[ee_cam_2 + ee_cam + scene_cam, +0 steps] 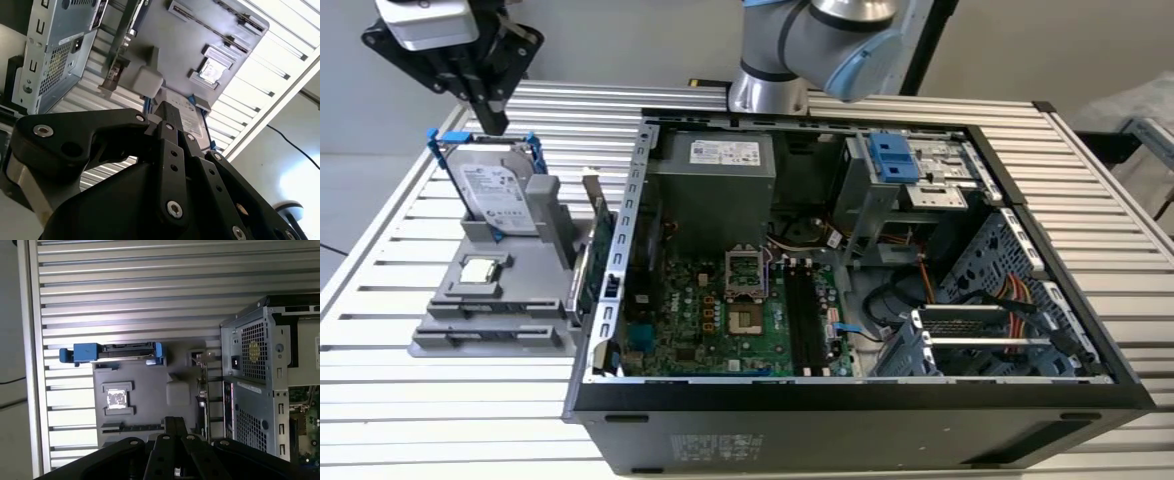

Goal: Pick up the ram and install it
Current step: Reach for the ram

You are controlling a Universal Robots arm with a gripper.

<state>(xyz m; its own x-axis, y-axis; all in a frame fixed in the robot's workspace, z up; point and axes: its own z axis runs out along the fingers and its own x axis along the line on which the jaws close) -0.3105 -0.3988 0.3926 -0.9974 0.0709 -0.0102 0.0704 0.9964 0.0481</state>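
Slatted table [454,410]: computer case [854,425], grey fixture [494,337]

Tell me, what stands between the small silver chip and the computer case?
A raised gray block, then an expansion card standing on edge, seen in the first wrist view.

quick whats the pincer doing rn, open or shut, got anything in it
pincer: shut, holding nothing, hanging just above the hard drive.
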